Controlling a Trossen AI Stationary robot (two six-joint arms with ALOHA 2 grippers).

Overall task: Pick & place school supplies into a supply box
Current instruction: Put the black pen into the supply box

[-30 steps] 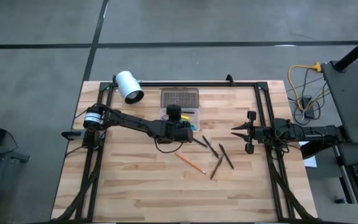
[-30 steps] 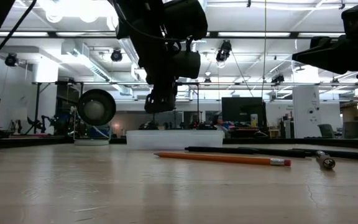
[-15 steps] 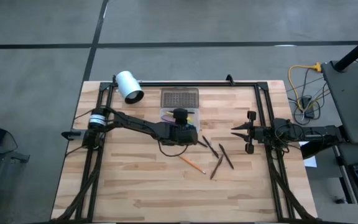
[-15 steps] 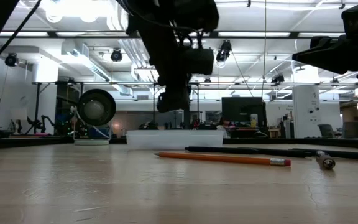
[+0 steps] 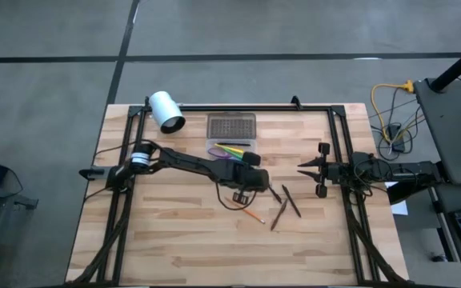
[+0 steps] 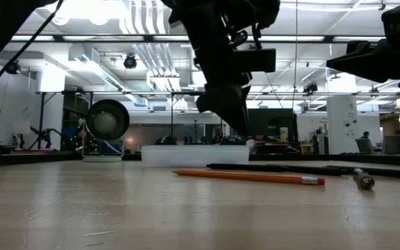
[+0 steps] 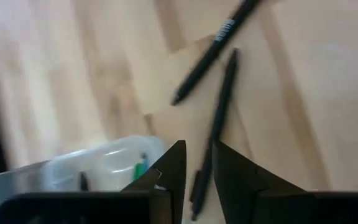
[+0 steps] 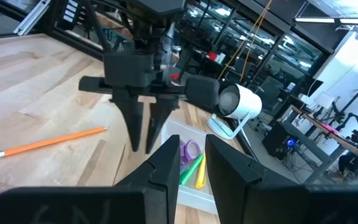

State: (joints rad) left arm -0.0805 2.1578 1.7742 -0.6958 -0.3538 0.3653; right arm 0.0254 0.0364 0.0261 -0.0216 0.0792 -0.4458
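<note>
The left gripper point(image 5: 264, 186) hangs just above the wooden table point(image 5: 174, 240), over some thin dark pens point(image 7: 219, 118). Its two black fingers point(image 7: 173, 171) stand a little apart with nothing between them. One dark pen lies right under the gap.

The small clear plastic supply box point(image 5: 232, 150) sits near the far side of the table, just beside the left arm. Green, yellow and purple things already lie in it. Its grey dotted lid point(image 5: 231, 126) lies flat just behind it. A white round lamp stands near the far left corner.

A few dark pens and a long orange pencil with a pink rubber end point(image 6: 248, 177) lie loose on the wood, near the box.

The right gripper point(image 5: 310, 170) waits at the right side of the table, well apart from the pens. Its fingers stand a little apart and hold nothing.

The pens look light, stiff and smooth. They are round, so I think they can roll or slip away. The best place to pinch one is probably the middle, across its thin side, so it stays level and does not tip.
</note>
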